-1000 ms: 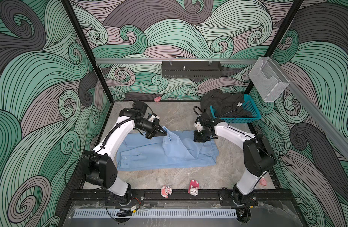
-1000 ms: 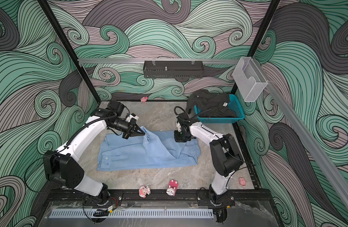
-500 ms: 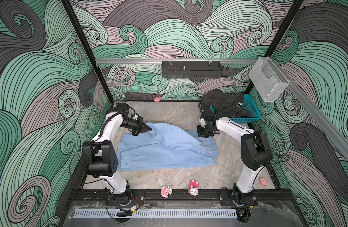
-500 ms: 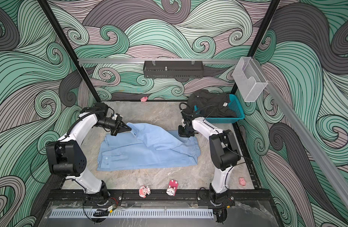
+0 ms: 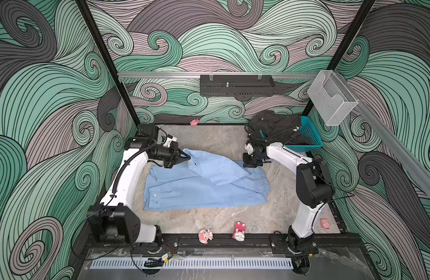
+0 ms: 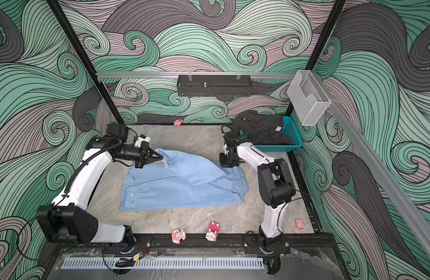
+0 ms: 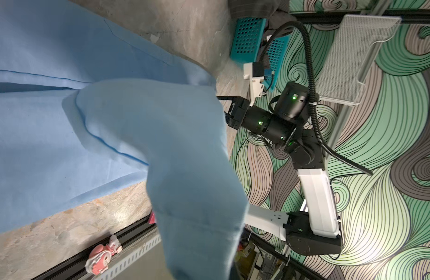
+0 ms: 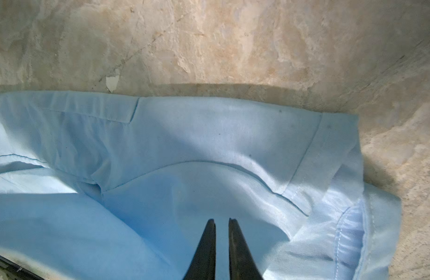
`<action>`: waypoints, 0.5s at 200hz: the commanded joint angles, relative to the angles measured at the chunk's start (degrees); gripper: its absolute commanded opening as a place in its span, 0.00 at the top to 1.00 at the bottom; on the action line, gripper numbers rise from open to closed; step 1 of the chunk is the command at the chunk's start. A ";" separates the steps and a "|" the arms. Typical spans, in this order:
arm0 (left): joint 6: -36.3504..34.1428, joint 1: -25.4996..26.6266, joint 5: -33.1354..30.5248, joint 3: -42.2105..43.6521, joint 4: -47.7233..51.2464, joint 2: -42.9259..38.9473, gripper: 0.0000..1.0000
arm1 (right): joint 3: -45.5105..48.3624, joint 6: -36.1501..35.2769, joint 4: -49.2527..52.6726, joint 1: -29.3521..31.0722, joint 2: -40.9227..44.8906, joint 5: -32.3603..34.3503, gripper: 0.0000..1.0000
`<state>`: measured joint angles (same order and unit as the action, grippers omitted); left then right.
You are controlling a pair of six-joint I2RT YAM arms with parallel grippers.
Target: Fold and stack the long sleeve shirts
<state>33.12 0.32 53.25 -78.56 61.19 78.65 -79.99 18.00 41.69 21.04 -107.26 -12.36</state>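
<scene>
The blue shirt [image 5: 204,191] is pictured spread across the middle of the table [image 5: 209,223]. One sleeve [image 5: 216,167] is held at its end by the left claw [image 5: 186,158], which is clamped on the cloth at the shirt's rear left corner. Within the last second the sleeve has been drawn back toward the left. Where it had been bunched in a ridge over the shirt's middle, it is now laid out as a broad slanting flap across the body. The right claw [image 8: 221,221] has been kept at the rear right corner. Its tips have been brought nearly together, with only a slit left between them, and no cloth is seen pinched there. In the left wrist view the held cloth hangs across the picture and the claw itself is hidden. The black shirt [image 5: 274,126] is left heaped in the basket [image 5: 308,137] at the rear right. The sleeve fold is judged close to being set down. The body folds, and the whole of the second shirt, are yet to be done before anything can be stacked.
</scene>
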 commanded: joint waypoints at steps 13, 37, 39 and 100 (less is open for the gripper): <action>4.48 -3.90 -2.53 3.21 -3.09 3.34 1.00 | -3.40 -0.41 2.30 -0.12 -2.22 3.01 0.85; 0.35 -7.44 -5.26 0.38 3.35 10.62 1.00 | -4.86 -0.68 3.06 -0.59 -5.08 3.31 0.86; 0.29 -7.68 -5.70 0.40 3.33 10.97 1.00 | -4.90 -0.75 3.14 -0.57 -5.31 3.37 0.86; -0.15 -13.11 -12.81 0.19 2.51 17.02 1.00 | -3.79 -0.68 4.68 -1.68 -8.14 7.73 0.98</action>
<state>34.70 -11.09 44.84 -76.71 61.25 94.39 -84.16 17.58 44.16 20.08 -115.37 -8.34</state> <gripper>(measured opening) 0.049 0.049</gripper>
